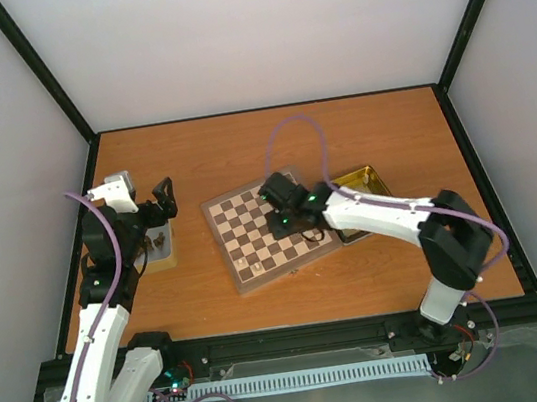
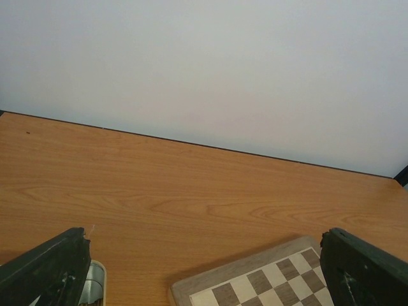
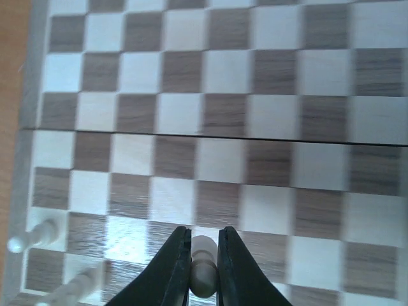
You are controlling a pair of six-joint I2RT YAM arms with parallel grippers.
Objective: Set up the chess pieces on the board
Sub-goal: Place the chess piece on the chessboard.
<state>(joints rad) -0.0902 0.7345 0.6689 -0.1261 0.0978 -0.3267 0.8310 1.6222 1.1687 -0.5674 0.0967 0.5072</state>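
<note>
The board [image 1: 265, 232] lies mid-table, its checkered squares filling the right wrist view [image 3: 210, 127]. My right gripper [image 1: 282, 199] hangs over the board's far right part, shut [image 3: 204, 233] on a cream-white chess piece [image 3: 204, 271] held between the fingertips just above the squares. Two more cream pieces [image 3: 29, 239] stand at the board's edge, low on the left of that view. My left gripper [image 1: 161, 202] is open left of the board, its black fingers [image 2: 44, 274] wide apart with nothing between them; a board corner [image 2: 255, 287] shows below it.
A silver metal tray [image 1: 161, 247] holding dark pieces sits under the left arm, its rim [image 2: 95, 284] showing in the left wrist view. A gold tin [image 1: 367, 184] stands right of the board, partly hidden by the right arm. Black frame posts and white walls enclose the table.
</note>
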